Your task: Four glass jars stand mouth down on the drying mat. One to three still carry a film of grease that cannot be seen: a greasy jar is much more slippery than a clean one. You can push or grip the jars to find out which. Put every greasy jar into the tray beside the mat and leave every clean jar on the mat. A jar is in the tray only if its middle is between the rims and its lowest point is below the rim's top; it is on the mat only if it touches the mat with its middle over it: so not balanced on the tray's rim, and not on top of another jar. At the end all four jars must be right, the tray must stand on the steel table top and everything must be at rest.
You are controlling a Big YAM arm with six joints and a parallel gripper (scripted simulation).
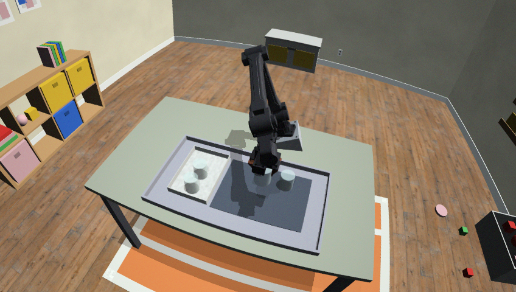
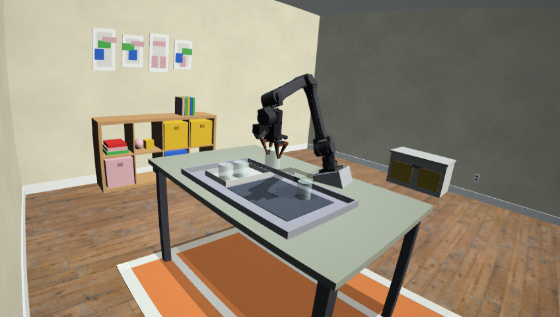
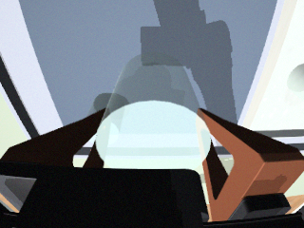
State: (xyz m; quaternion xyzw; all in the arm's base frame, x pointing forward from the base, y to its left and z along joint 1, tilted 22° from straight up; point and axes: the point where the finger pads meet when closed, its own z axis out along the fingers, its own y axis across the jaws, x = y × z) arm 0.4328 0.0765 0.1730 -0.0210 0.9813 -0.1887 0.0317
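Note:
My gripper (image 1: 263,170) (image 2: 273,151) is shut on a clear glass jar (image 1: 262,178) (image 2: 272,160) (image 3: 152,133), mouth down. It holds the jar a little above the back part of the dark grey drying mat (image 1: 275,213) (image 2: 282,204) (image 3: 76,38), not far from the tray. A second jar (image 1: 286,180) (image 2: 304,188) stands on the mat just right of the held one. Two more jars (image 1: 200,168) (image 1: 191,182) (image 2: 224,169) (image 2: 239,166) stand inside the white tray (image 1: 217,162) (image 2: 255,172) (image 3: 279,89) left of the mat.
Mat and tray lie on a rimmed steel top (image 1: 254,233) (image 2: 275,221) on the green table (image 1: 145,144). The arm's base (image 1: 291,139) (image 2: 333,176) stands behind the mat. The arm's shadow falls across the mat.

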